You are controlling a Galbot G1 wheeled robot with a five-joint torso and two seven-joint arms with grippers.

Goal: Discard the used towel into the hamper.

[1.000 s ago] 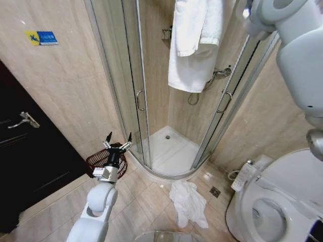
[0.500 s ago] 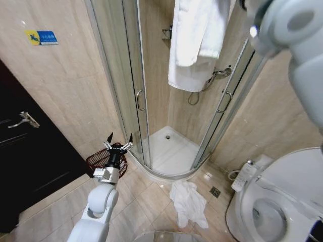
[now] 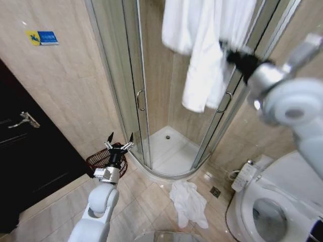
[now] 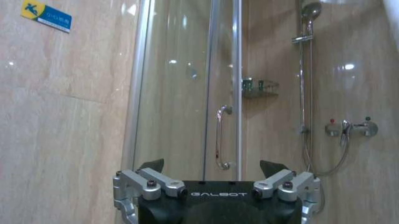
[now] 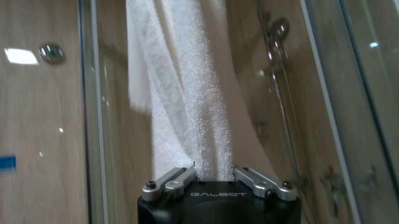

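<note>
Right pincer [image 3: 231, 54]: raised high in front of the shower enclosure [image 3: 151, 91], closed on a white towel [image 3: 204, 60]. In the right wrist view, terry cloth [image 5: 187, 93] runs down between the closed-in fingers [image 5: 177, 179]. Towel still hanging from above the grip, folds draping beside the glass door frame, lower edge well above the shower tray [image 3: 169, 148].

Left pincer [image 3: 118, 145]: held low, directly over the hamper [image 3: 101, 160], fingers spread wide, nothing between them. Same spread visible in the left wrist view [image 4: 212, 170], aimed at the glass door and its handle [image 4: 219, 140].

Hamper: dark open-weave basket on the tiled floor [image 3: 141, 201], set against the wall just beside the curved base of the shower enclosure, near the dark door [image 3: 25, 151]. Contents not discernible behind the left pincer.

Second white cloth [image 3: 189, 201]: crumpled on the floor between the shower base and the toilet [image 3: 272, 206], well apart from the hamper. Possibly another towel; fabric type not clear from the head view.
</note>
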